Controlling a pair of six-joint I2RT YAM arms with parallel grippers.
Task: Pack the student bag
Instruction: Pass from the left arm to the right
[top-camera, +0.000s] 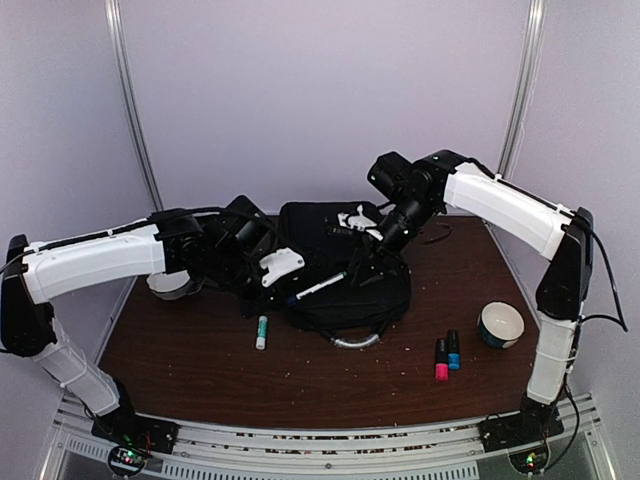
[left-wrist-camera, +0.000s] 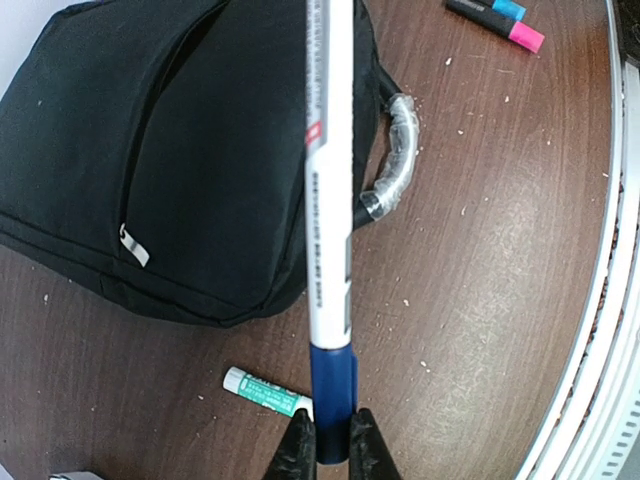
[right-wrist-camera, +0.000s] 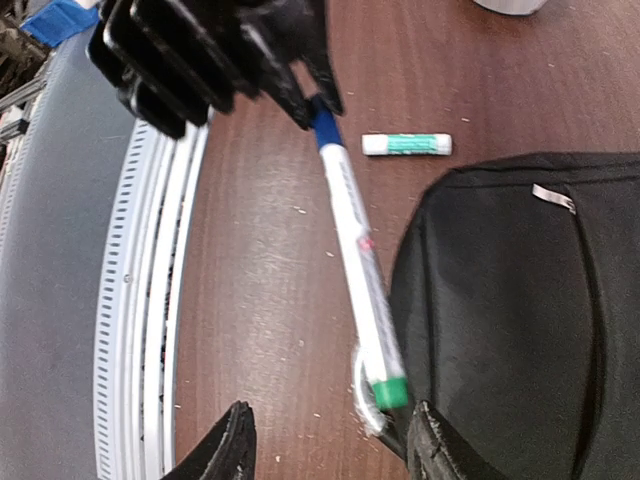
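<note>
The student bag (top-camera: 345, 270) is a large black backpack lying flat at the table's middle, with a grey loop handle (top-camera: 356, 341) at its near edge. My left gripper (left-wrist-camera: 331, 440) is shut on the blue cap of a white marker (left-wrist-camera: 330, 200) and holds it out over the bag's near-left edge (left-wrist-camera: 170, 160). In the top view the marker (top-camera: 322, 288) points toward my right gripper (top-camera: 365, 264). My right gripper (right-wrist-camera: 335, 450) is open above the bag (right-wrist-camera: 520, 320), and the marker's green end (right-wrist-camera: 390, 392) sits between its fingers, closer to the right one.
A green-and-white glue stick (top-camera: 262, 331) lies on the table left of the bag; it also shows in the left wrist view (left-wrist-camera: 265, 392) and the right wrist view (right-wrist-camera: 406, 144). Pink and blue highlighters (top-camera: 447, 355) lie at front right beside a white bowl (top-camera: 501, 323). Another round container (top-camera: 170, 284) sits under the left arm.
</note>
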